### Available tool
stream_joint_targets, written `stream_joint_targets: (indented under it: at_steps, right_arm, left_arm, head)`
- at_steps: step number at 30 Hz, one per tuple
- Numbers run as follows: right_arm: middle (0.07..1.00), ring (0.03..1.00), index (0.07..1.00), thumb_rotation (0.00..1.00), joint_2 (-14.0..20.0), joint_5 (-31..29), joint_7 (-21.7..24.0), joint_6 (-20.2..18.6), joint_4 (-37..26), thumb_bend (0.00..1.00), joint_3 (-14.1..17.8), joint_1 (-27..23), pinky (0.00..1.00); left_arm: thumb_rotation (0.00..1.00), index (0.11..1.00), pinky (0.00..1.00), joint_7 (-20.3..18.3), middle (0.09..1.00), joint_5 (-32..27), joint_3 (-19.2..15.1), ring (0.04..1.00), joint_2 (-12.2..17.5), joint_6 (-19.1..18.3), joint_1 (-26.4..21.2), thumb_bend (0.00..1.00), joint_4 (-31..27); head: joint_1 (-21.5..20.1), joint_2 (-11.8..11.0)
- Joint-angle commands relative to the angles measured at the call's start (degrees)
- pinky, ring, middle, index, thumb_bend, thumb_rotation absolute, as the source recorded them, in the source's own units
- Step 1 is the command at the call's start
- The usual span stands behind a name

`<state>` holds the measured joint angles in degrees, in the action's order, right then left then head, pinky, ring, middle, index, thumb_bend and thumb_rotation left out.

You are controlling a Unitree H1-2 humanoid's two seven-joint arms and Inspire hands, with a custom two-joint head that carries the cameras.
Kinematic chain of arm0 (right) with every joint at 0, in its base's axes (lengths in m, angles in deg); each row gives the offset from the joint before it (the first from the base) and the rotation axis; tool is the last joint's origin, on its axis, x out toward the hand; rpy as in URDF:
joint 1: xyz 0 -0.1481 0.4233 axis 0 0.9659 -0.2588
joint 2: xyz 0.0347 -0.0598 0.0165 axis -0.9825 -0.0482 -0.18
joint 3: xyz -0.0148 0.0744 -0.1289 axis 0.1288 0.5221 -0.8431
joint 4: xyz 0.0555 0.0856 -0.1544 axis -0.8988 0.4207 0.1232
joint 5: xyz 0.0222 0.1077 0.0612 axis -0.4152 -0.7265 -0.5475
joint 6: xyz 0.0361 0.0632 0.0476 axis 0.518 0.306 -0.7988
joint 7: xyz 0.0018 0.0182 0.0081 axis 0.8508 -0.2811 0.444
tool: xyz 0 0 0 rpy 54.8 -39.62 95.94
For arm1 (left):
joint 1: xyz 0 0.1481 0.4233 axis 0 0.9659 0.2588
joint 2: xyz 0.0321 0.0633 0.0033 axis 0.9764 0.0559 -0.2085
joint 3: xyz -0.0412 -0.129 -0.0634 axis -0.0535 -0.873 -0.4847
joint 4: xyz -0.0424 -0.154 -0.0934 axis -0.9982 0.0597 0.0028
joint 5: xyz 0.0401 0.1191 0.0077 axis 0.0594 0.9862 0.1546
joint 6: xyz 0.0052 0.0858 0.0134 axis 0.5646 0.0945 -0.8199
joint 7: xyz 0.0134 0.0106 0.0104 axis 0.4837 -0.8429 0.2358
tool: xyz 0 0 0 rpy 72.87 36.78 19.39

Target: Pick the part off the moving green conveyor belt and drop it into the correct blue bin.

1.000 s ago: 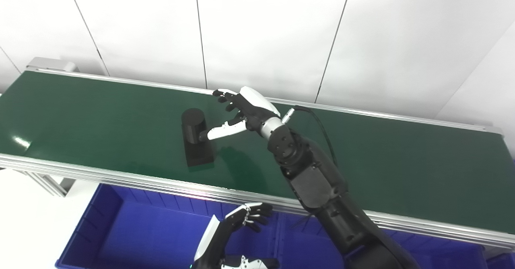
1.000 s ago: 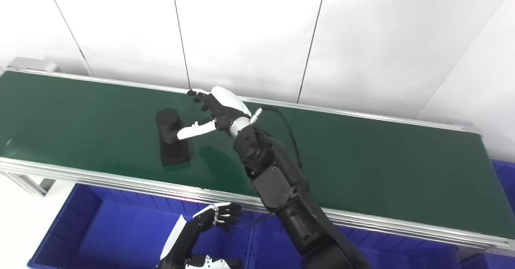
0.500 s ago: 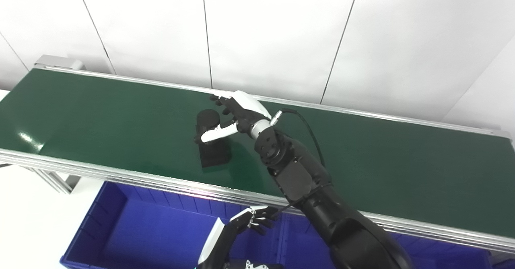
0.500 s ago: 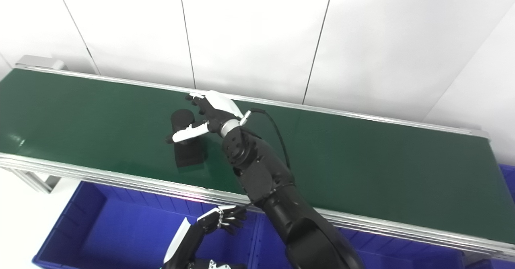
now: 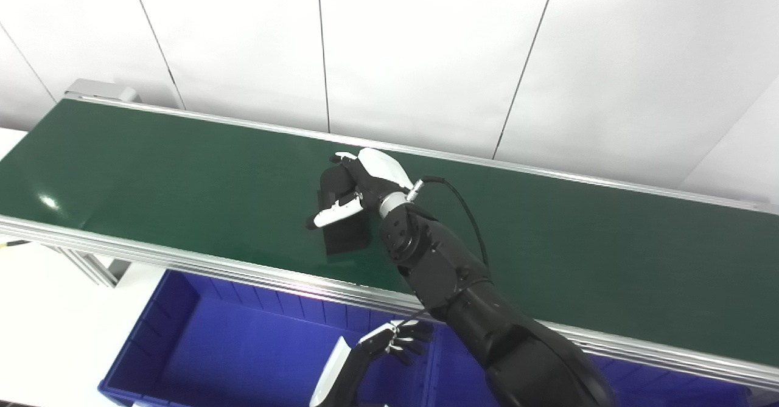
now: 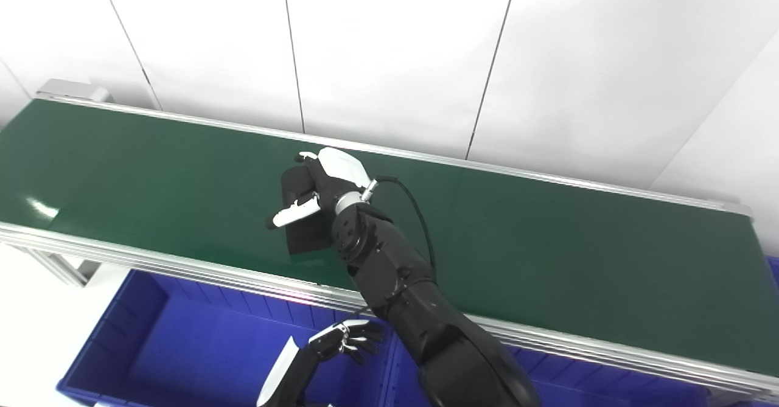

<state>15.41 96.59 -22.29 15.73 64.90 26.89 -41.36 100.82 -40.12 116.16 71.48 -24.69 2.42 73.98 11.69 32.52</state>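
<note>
The part [image 5: 345, 238] is black: a short cylinder standing on a flat rectangular base. It rests on the green conveyor belt [image 5: 152, 170] near the middle. My right hand [image 5: 372, 179] is at the cylinder, with its fingers over the far side and its thumb stretched straight across the near side. The hand straddles the cylinder but is not visibly clamped on it. It also shows in the right eye view [image 6: 331, 179]. My left hand [image 5: 389, 345] is low at the bottom edge over the blue bin [image 5: 213, 346], fingers apart and holding nothing.
A second blue bin [image 5: 453, 370] adjoins the first on the right, below the belt's front aluminium rail [image 5: 182, 258]. White wall panels stand behind the belt. The right arm's black cable [image 5: 462, 203] loops over the belt.
The camera has shifted. The part has travelled right along the belt. My right hand has moved from beside the cylinder to around it. The left hand stays low over the bin.
</note>
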Motion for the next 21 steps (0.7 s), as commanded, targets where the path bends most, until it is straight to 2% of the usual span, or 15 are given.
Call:
stream_joint_targets:
  at_steps: [1,2,3,4,5,6,7,10,12,18,21]
  right_arm:
    - [0.808,0.609,0.859,0.08,-1.6,0.33,-1.81,3.46,0.18,0.71,-0.4,-2.32,0.46]
    - [0.622,0.525,0.833,0.03,-1.34,0.85,-3.08,4.7,0.7,0.62,-0.83,-2.12,0.41]
    - [0.557,0.492,0.798,0.02,-1.09,1.48,-4.39,5.96,1.33,0.59,-1.43,-2.01,0.41]
    - [0.544,0.464,0.763,0.01,-0.93,1.81,-5.46,6.82,1.93,0.56,-1.8,-1.96,0.42]
    - [0.538,0.447,0.718,0.0,-0.85,1.96,-6.18,7.27,2.4,0.53,-2.05,-1.99,0.45]
    - [0.555,0.462,0.649,0.0,-0.82,1.9,-6.68,7.28,2.71,0.5,-2.02,-2.05,0.36]
    - [0.556,0.463,0.639,0.0,-0.85,1.77,-7.06,7.23,2.99,0.5,-1.91,-2.14,0.35]
    - [0.551,0.454,0.519,0.0,-0.78,1.8,-8.66,7.43,3.47,0.49,-1.73,-2.24,0.33]
    - [0.55,0.458,0.499,0.0,-0.57,1.17,-9.73,7.93,3.25,0.49,-0.95,-1.75,0.33]
    - [0.556,0.462,0.482,0.0,0.88,1.14,-16.37,12.93,1.37,0.49,0.13,1.03,0.35]
    - [0.583,0.469,0.482,0.0,1.6,0.41,-17.79,13.39,-1.49,0.49,1.45,2.94,0.32]
  left_arm:
    - [0.43,0.721,0.53,0.09,0.695,0.98,-0.02,0.624,-0.55,1.61,0.4,0.9,-2.1]
    - [0.43,0.719,0.53,0.12,0.69,1.04,-0.06,0.619,-0.55,1.61,0.51,0.9,-2.18]
    - [0.43,0.72,0.53,0.02,0.687,1.0,-0.14,0.617,-0.53,1.61,0.62,0.9,-2.3]
    - [0.43,0.721,0.53,-0.06,0.685,0.97,-0.2,0.614,-0.52,1.61,0.68,0.9,-2.38]
    - [0.43,0.723,0.53,-0.05,0.684,0.96,-0.2,0.611,-0.47,1.61,0.69,0.9,-2.43]
    - [0.42,0.728,0.52,0.11,0.685,1.05,-0.1,0.609,-0.37,1.61,0.57,0.9,-2.4]
    - [0.42,0.729,0.52,0.25,0.685,1.12,-0.02,0.608,-0.24,1.61,0.44,0.89,-2.36]
    - [0.42,0.734,0.52,0.3,0.688,1.54,-0.19,0.609,-0.04,1.61,0.27,0.88,-2.32]
    - [0.41,0.735,0.52,0.54,0.688,1.71,-0.1,0.609,0.27,1.61,-0.03,0.87,-2.37]
    - [0.42,0.723,0.55,0.41,0.687,0.76,-0.36,0.623,0.7,1.61,-0.67,0.87,-2.14]
    - [0.42,0.724,0.55,-0.12,0.683,0.27,-0.67,0.632,0.89,1.61,-0.82,0.87,-2.18]
  head:
    - [-0.13,0.2]
    - [-0.19,0.26]
    - [-0.33,0.41]
    - [-0.35,0.44]
    - [-0.47,0.57]
    - [-0.58,0.61]
    - [-0.89,0.72]
    - [-1.12,0.88]
    - [-1.37,0.91]
    - [-3.0,1.58]
    - [-3.55,1.71]
